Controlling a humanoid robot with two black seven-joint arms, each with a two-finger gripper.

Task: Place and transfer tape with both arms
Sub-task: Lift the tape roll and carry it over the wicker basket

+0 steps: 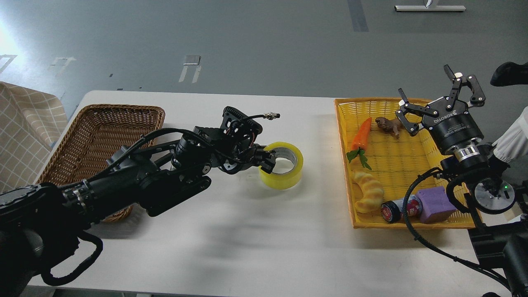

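Left jaws (pixel 268 159) clamp glossy tape (pixel 284 171) | right jaws (pixel 437 88) splayed

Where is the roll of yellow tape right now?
In the head view, the tape sits on the white table near its middle, between the brown wicker basket and the yellow tray, with the left gripper closed on its near-left rim.

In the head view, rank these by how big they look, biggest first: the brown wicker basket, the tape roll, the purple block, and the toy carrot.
1. brown wicker basket
2. tape roll
3. purple block and toy carrot: look about alike, so unranked; the carrot is longer but thinner.
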